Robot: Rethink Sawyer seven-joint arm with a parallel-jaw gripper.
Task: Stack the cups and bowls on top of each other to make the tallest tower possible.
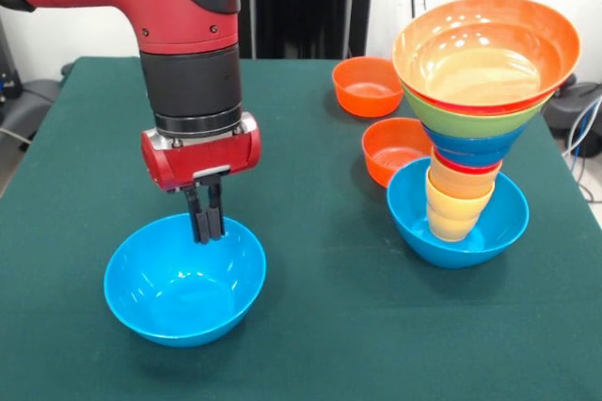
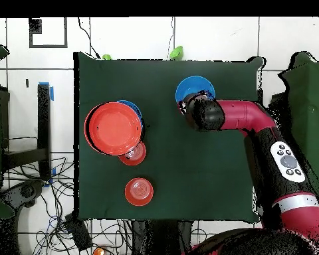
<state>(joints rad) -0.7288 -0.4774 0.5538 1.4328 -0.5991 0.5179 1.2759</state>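
My gripper (image 1: 205, 232) hangs down at a slight tilt from my red and black arm (image 1: 179, 34), its two thin black fingers (image 1: 198, 217) drawn together side by side, with nothing between them. Their tips reach down inside the far rim of a large glossy light-blue plastic bowl (image 1: 184, 280), which sits alone and upright on the dark green cloth-covered table (image 1: 320, 326). I cannot tell whether the tips touch the bowl's inner wall or hang just clear of it. In the overhead view my wrist covers part of this bowl (image 2: 195, 87), which lies near the table's far edge from my base.

Well apart from it, on the other side of the table, stands the tower (image 1: 475, 109). Its base is a second large light-blue plastic bowl (image 1: 458, 224). Rising from that base are yellow-orange plastic cups (image 1: 456, 205), then a small dark blue bowl (image 1: 475, 149), a large green bowl (image 1: 470, 120), and a large orange bowl (image 1: 486, 55) at the top, the column widening upward. Thin red edges show between some layers.

Two small orange plastic bowls rest on the table behind the tower: one (image 1: 395, 149) just beside the base bowl, the other (image 1: 368, 86) farther back.
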